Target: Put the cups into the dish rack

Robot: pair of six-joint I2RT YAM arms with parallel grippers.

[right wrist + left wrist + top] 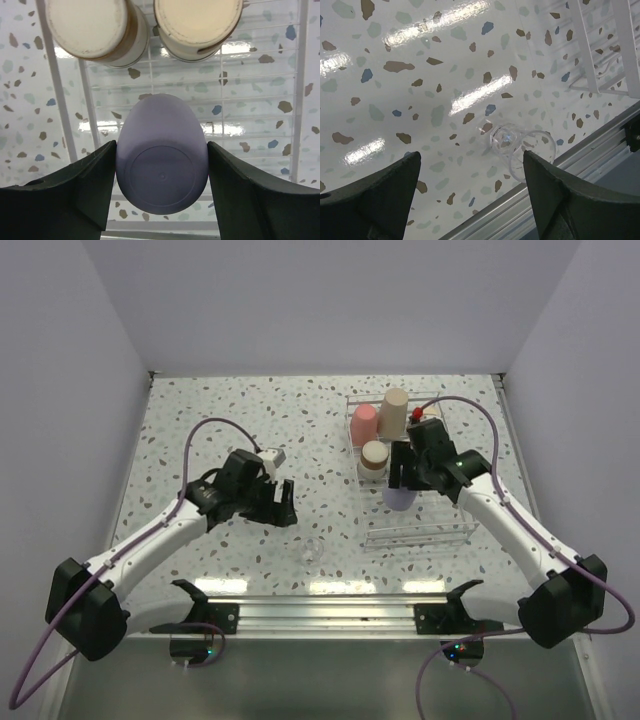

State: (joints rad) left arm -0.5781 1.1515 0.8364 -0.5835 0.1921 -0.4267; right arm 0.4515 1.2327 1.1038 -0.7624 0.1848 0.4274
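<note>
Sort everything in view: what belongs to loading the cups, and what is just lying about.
Job: rack, pink cup, tan cup, beige cup, lavender cup in right gripper, clear cup standing upright.
Just there: front rail, cables.

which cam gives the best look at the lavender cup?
Right wrist: the lavender cup sits large and centred, base toward the camera, gripped by the right gripper over the rack. Top view shows it small, partly hidden by that gripper. Left wrist doesn't show it.
</note>
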